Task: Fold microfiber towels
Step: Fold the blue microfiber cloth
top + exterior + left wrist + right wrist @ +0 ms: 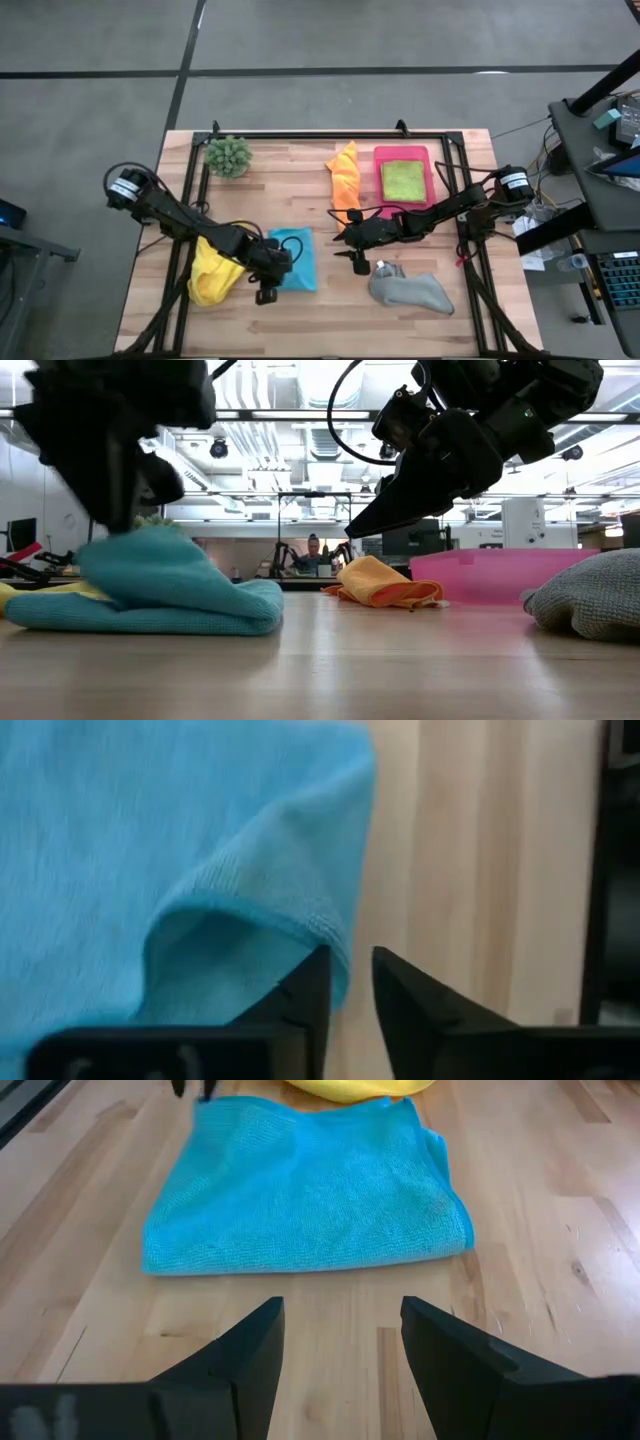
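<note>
Blue towel (295, 258) lies folded; left tool (348, 982), slightly parted, empty at its edge; right tool (340, 1342) open, empty beside it; next, likely fold the blue towel further

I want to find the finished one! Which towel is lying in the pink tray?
The lime green towel. It lies flat inside the pink tray, while the blue, orange, yellow and grey towels all lie on the bare wooden table.

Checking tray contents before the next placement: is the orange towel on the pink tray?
No. In the high view the pink tray holds only the lime green towel; the orange towel lies on the table beside it.
</note>
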